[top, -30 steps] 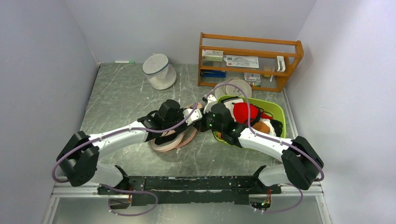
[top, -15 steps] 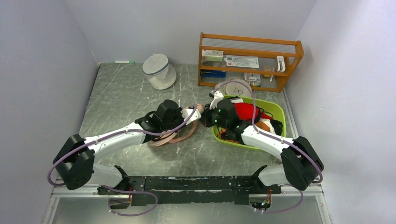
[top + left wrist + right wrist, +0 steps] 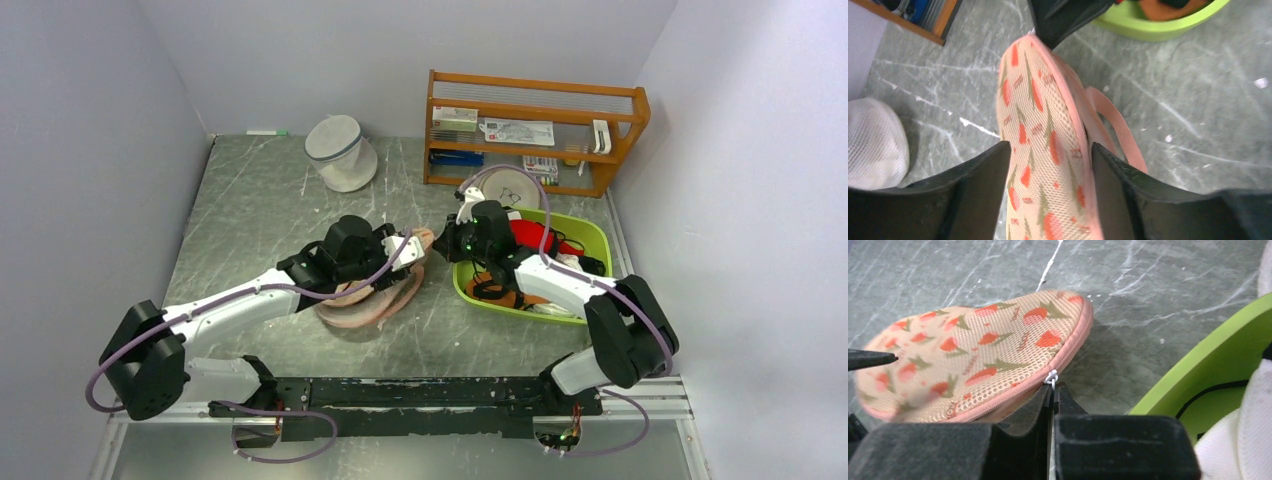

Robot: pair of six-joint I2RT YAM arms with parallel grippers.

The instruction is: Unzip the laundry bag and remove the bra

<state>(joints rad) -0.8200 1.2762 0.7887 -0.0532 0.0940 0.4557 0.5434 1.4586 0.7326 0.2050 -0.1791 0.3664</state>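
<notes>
Top view: the laundry bag (image 3: 372, 303) lies mid-way across the grey table (image 3: 250, 220), just left of the green basin (image 3: 596, 238), and is partly covered by the left arm. The left gripper (image 3: 414, 244) and right gripper (image 3: 444, 249) meet at the bag's right-hand end, tips close together. A white cylindrical mesh bag (image 3: 340, 152) stands at the far left, well apart. A wooden rack (image 3: 535, 130) stands against the far wall behind the basin. The basin holds red and orange-brown garments (details too small to confirm). Left wrist view: the peach, red-printed pouch sits edge-up between the two black fingers (image 3: 975, 187), touching both inner faces, but the left gripper is opening around the bag. A pink strap loop (image 3: 1115, 131) hangs off its right side. The right gripper's black fingertips touch the pouch's far tip. Right wrist view: the right fingers are pressed tightly together, pinching the small white zip pull (image 3: 1050, 378) on the pink zip seam near the bag's rounded end. The seam left of the pull reads closed, and the contents are not visible. That end is held clear of the table, with shadow beneath it.
</notes>
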